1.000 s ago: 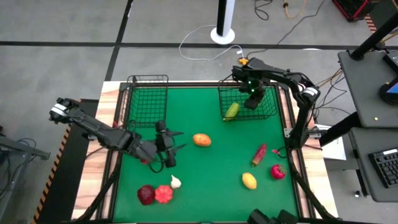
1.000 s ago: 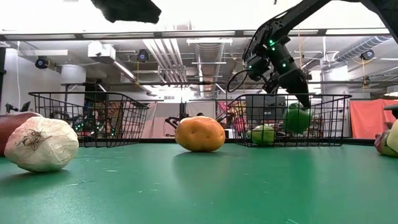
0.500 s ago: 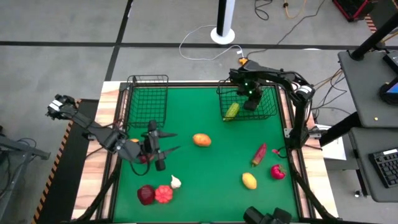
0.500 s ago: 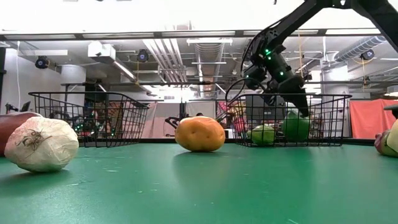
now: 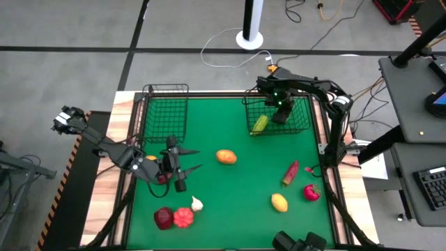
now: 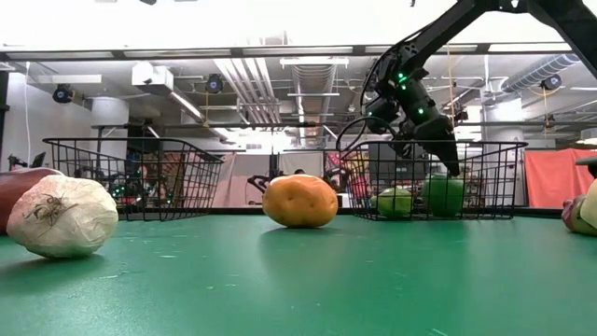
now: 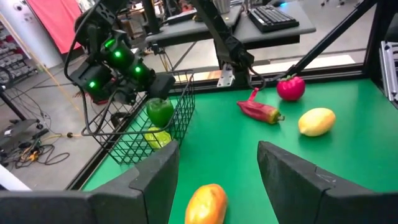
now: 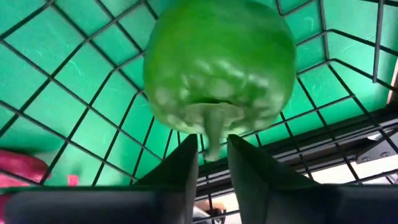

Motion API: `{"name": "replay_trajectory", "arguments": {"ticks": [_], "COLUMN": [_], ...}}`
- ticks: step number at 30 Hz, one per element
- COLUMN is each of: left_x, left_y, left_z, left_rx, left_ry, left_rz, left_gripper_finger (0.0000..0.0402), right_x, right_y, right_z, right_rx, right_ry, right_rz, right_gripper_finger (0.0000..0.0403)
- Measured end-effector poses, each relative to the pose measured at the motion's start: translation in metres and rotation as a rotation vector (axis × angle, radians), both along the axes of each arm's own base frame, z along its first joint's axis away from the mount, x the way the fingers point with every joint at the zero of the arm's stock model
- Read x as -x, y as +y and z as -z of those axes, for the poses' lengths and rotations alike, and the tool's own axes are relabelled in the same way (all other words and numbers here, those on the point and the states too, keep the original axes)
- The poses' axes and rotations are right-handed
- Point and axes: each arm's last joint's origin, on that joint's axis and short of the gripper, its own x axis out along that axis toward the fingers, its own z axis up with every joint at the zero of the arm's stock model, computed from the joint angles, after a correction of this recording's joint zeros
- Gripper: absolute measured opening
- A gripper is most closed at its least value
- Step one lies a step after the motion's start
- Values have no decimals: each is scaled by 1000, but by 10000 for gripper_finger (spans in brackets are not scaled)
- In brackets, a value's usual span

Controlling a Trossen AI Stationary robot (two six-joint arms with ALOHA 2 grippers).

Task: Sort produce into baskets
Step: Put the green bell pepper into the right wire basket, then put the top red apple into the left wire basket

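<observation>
My right gripper (image 5: 281,113) is inside the right wire basket (image 5: 301,127), opening to let go of a green pepper (image 8: 217,68), which also shows in the low view (image 6: 445,194). A yellow-green piece (image 5: 260,124) lies on that basket's floor. My left gripper (image 5: 195,158) is open and empty above the mat, its fingers pointing at an orange potato (image 5: 225,156) that rests on the mat. The left basket (image 5: 166,111) stands at the far left. My right gripper has the pepper's short stem (image 8: 213,132) between its two fingertips (image 8: 184,163). The fingers come from above, slanting down into the basket. The pepper is upright below them, low in the basket. Whether it touches the basket floor I cannot tell.
On the mat lie a red chili (image 5: 290,173), a red piece (image 5: 311,192) and a yellow lemon (image 5: 279,203) at the near right. A maroon piece (image 5: 163,218), a red tomato (image 5: 183,218) and white garlic (image 5: 197,204) lie at the near left.
My right gripper has gone down into the right basket with the green pepper, which stays upright. My left gripper has drawn a little toward the table's left edge and has left the top of the low view.
</observation>
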Motion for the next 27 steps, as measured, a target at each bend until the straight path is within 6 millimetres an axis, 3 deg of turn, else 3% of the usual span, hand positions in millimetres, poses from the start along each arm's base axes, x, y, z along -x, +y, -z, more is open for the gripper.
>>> {"name": "replay_trajectory", "arguments": {"ticks": [7,15,21,27], "left_x": [1,6,6,-2], "left_y": [1,1,-2,-12], "left_z": [5,23,37,49], "left_rx": [7,168,297,386], "left_ry": [27,140,244,352], "left_rz": [-5,27,48,120], "left_gripper_finger": [201,201,201,201], "right_x": [0,11,17,10], "right_y": [0,11,47,100], "right_z": [-14,-75,-120,-153], "right_rx": [46,250,395,475], "right_ry": [-25,-155,-354,-588], "right_rz": [27,110,135,70], "right_gripper_finger": [127,146,148,146]}}
